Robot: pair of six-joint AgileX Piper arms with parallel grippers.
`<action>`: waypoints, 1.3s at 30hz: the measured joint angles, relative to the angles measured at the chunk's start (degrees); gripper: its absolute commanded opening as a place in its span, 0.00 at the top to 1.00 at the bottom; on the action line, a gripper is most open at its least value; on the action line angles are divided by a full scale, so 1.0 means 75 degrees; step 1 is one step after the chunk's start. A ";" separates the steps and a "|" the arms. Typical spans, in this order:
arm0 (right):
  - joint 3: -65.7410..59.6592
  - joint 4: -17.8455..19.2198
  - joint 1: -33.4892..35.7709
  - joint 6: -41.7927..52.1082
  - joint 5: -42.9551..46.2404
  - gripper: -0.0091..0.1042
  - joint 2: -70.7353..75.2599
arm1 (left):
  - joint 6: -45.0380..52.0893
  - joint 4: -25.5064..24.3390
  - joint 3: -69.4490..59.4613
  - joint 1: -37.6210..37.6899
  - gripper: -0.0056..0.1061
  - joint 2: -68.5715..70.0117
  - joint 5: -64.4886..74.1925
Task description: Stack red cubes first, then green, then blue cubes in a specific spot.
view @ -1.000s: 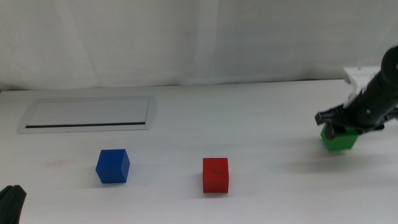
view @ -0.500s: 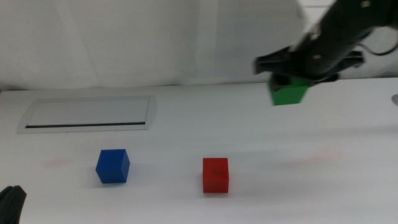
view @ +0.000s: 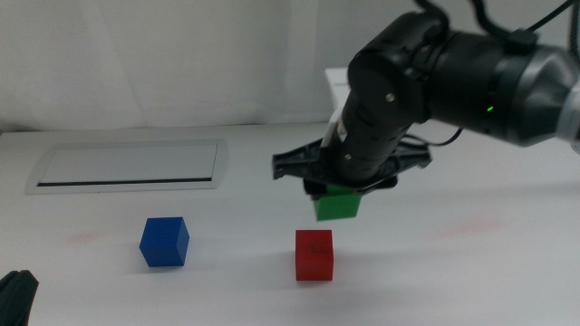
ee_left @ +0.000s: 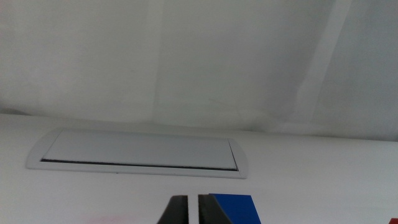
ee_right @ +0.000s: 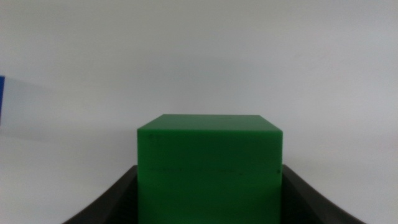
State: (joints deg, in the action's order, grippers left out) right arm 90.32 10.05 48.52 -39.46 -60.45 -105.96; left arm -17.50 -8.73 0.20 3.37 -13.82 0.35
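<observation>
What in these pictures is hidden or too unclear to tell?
- Middle view: the right pincer holds the green cube; the arm hides the cube's top.
- Middle view: the left pincer is cut off by the corner.
- Left wrist view: the blue cube is cut by the bottom edge.
- Right wrist view: the red cube is not seen.

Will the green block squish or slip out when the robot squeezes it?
Probably no squish: the green cube keeps straight edges and flat faces between the right gripper jaws. It likely won't slip easily, since its faces look matte and the jaws press flat sides. It hangs level above the red cube, so it seems light. The left gripper waits near the blue cube.
</observation>
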 measured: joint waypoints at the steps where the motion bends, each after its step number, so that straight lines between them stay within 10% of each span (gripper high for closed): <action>1: 0.0000 -0.0082 0.0029 -0.0018 0.0037 0.94 -0.0055 | 0.0000 0.0000 0.0000 0.0000 0.98 0.0000 0.0000; 39: 0.0087 -0.0863 0.0305 -0.0533 0.0121 0.94 -0.1080 | 0.0000 0.0000 0.0000 0.0000 0.98 0.0000 0.0235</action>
State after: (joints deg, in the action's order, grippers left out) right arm 90.97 3.58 50.81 -43.45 -59.54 -114.06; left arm -17.50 -8.73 0.20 3.37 -13.82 2.11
